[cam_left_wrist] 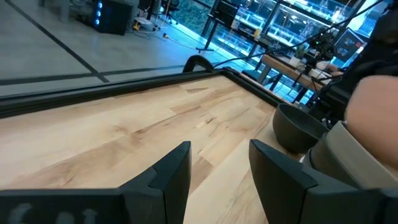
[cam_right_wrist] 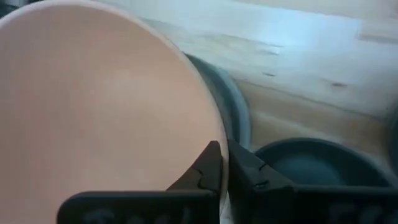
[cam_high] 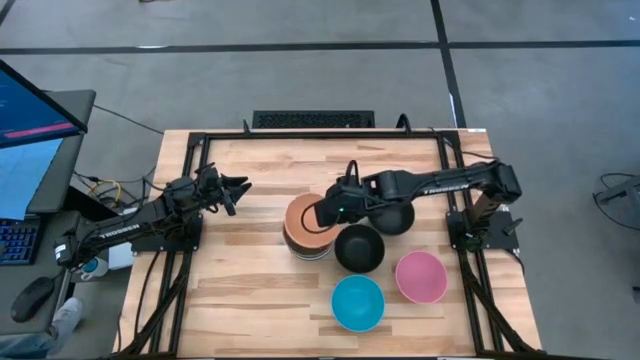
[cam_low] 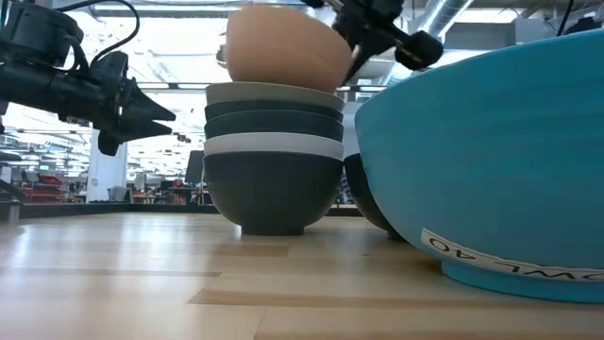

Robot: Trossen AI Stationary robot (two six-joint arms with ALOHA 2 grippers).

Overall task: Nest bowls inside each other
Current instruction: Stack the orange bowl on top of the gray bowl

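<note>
Wooden surface [cam_high: 250,290] under me, my right hand [cam_high: 330,210] pinches the orange bowl's [cam_high: 305,218] rim, tilted just above the stack [cam_low: 274,179] I'm nesting into, straight below it, while my left hand [cam_high: 236,192] waits open, apart beside the stack.

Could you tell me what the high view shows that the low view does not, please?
Only the high view shows the pink bowl and both whole arms. Only the low view shows the stack's separate rims and the blue bowl's label. Both show the right gripper pinching the orange bowl over the stack, and the left gripper open and apart.
</note>
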